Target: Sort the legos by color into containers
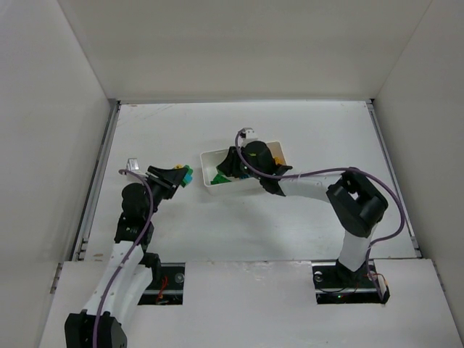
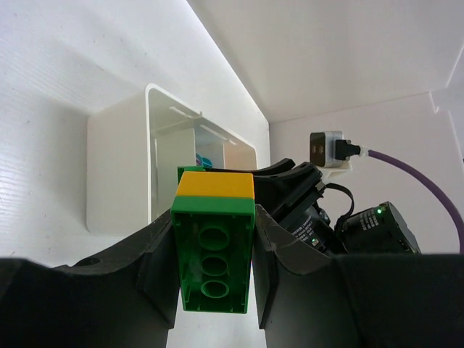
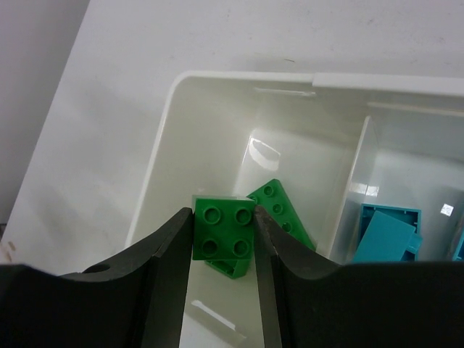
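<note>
We judge the sort partly done; our right hand (image 3: pixel 223 243) pinches a green brick (image 3: pixel 223 230) at lower centre of its wrist view, over the tray's (image 3: pixel 217 75) left compartment, where a second green brick (image 3: pixel 284 212) lies; cyan bricks (image 3: pixel 384 235) lie in the next compartment; our left hand (image 2: pixel 215 243) grips a green-and-yellow stack (image 2: pixel 214 217) just left of the tray, joined and not yet sorted.

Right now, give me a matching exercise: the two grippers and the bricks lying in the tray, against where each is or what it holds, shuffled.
1. left gripper
2. right gripper
3. loose green brick
4. cyan bricks

A. tray compartment beside the end one
B. shut on a single green brick
C. floor of the end compartment
D. shut on a green-and-yellow stack

Pairs: 1-D, 2-B, 3-C, 4-A
</note>
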